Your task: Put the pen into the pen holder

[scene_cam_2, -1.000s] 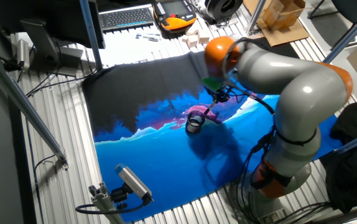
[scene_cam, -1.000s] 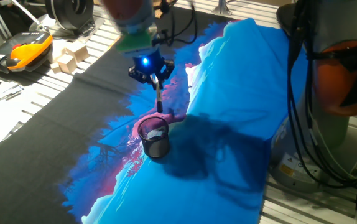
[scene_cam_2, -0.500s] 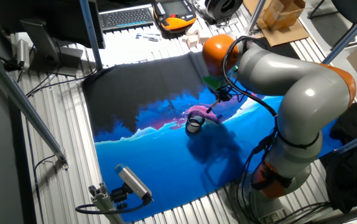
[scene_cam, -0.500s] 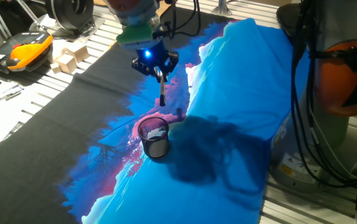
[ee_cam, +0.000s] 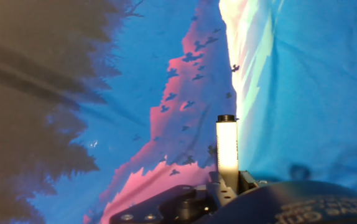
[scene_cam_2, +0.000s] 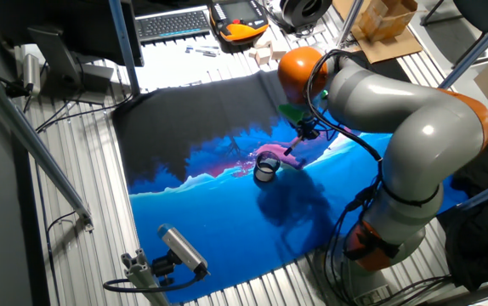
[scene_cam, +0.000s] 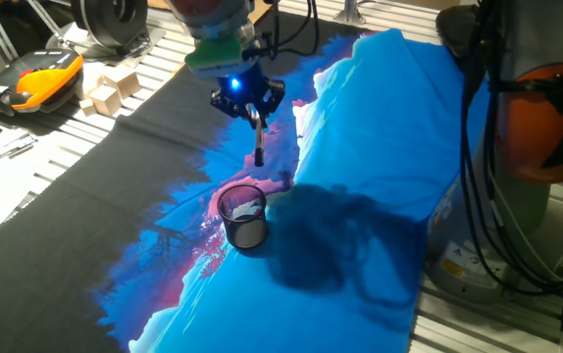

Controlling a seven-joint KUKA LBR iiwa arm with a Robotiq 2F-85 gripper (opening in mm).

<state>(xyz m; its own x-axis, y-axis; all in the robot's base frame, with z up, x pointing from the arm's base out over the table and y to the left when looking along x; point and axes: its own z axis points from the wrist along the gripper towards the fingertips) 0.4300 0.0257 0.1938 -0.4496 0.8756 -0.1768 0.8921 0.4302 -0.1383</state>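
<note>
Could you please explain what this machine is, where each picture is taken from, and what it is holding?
This is one robot arm bolted onto a table, with a two-finger hand at its end. Two pictures come from fixed cameras that look at the table from different sides. The third comes from a camera on the hand itself, looking along the fingers. A blue, pink and black printed cloth covers the table. On it stands a small dark mesh pen holder with a pale scrap inside. The hand grips a slim white pen, hanging downward in the air above the cloth, up and to one side of the holder, not yet in it.
</note>
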